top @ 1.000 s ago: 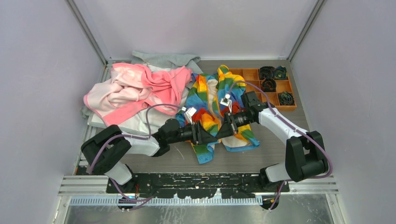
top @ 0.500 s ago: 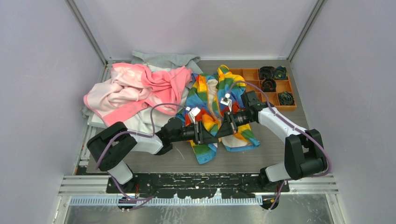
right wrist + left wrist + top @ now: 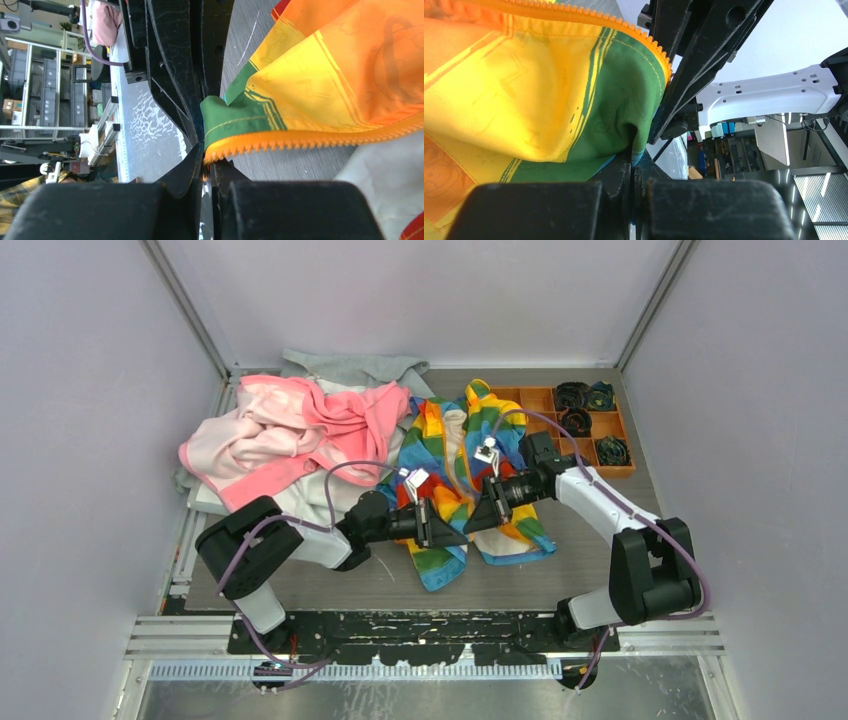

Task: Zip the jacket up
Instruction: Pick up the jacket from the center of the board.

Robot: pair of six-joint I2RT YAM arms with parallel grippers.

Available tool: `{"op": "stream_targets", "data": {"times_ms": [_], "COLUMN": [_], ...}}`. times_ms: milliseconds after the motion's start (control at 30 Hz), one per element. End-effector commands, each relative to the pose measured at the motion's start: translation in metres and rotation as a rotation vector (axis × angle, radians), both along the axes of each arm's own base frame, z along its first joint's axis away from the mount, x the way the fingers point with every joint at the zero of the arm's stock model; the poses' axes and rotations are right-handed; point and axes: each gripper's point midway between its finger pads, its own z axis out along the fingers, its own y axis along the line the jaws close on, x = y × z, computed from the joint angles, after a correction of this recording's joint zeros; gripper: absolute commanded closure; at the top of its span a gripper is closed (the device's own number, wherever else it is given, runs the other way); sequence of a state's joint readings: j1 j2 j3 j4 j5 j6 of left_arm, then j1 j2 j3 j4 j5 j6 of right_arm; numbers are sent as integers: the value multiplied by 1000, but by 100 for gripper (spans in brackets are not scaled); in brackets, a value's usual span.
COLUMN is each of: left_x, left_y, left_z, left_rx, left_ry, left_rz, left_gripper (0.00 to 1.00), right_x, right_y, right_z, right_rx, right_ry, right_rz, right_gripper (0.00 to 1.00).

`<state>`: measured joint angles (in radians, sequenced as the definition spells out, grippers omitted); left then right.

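Two hands meet tip to tip over the lower hem of the jacket (image 3: 447,443), which lies open at the middle of the tabletop (image 3: 590,545) with its cream lining showing. The left hand (image 3: 455,531) reaches in from the left and the right hand (image 3: 472,524) from the right, their tips almost touching.

In the left wrist view, the left hand (image 3: 633,161) is clamped shut on a fold of green fabric at the corner of the jacket (image 3: 524,95). The orange zipper (image 3: 624,31) edge runs along the top of the fold and ends against the black body of the right hand (image 3: 696,55), just beside it.

In the right wrist view, the right hand (image 3: 206,161) is closed on the very end of the zipper (image 3: 310,140) tape, the teeth running off to the right along the jacket's (image 3: 330,65) edge. The left hand (image 3: 172,65) stands close against it.

To the left, the pink garment (image 3: 290,430) is heaped against the jacket's left edge, with the grey garment (image 3: 350,368) behind it at the far edge. To the right, an orange tray (image 3: 541,400) sits at the far right corner, just beside the jacket's upper right edge. Bare tabletop shows between the hem and the near edge, and to the right of the jacket in front of the tray. Walls close in the left, right and far sides.
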<state>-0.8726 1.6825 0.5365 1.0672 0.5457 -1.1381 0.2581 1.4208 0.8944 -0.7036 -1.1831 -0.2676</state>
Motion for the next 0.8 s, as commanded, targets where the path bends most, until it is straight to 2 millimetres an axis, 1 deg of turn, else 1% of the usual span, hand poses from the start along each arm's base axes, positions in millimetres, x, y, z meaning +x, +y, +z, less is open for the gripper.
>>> {"op": "stream_targets", "data": {"times_ms": [0, 167, 267, 400, 467, 500, 533, 600, 633, 667, 700, 767], "left_x": [3, 2, 3, 5, 6, 7, 7, 8, 8, 8, 8, 9], "left_y": [1, 2, 2, 4, 4, 5, 5, 6, 7, 8, 9, 11], "left_z": [11, 14, 15, 14, 16, 16, 18, 19, 22, 22, 24, 27], "left_rx": [-42, -48, -48, -43, -44, -44, -43, -35, -34, -28, -25, -15], "left_ry": [-49, -66, -71, -73, -75, -79, -84, -94, -103, -110, -118, -130], "left_rz": [-10, -14, -7, 10, 18, 23, 26, 33, 37, 42, 45, 53], "left_gripper": [100, 100, 100, 100, 100, 100, 100, 100, 100, 100, 100, 100], "right_x": [10, 18, 17, 15, 20, 26, 31, 36, 39, 41, 41, 37], "right_y": [-5, -15, -24, -48, -66, -77, -87, -99, -107, -112, -117, -125], "right_z": [18, 15, 16, 19, 23, 24, 24, 23, 22, 20, 16, 5], "right_rx": [23, -36, -90, -192, -237, -263, -298, -347, -372, -397, -421, -473], "right_ry": [-69, -122, -202, -347, -422, -462, -498, -564, -578, -576, -568, -563], "right_rz": [-7, -46, -31, -2, -49, -97, -138, -183, -211, -228, -236, -215], "right_gripper": [84, 75, 71, 70, 65, 61, 54, 35, 22, 7, 1, 0]}}
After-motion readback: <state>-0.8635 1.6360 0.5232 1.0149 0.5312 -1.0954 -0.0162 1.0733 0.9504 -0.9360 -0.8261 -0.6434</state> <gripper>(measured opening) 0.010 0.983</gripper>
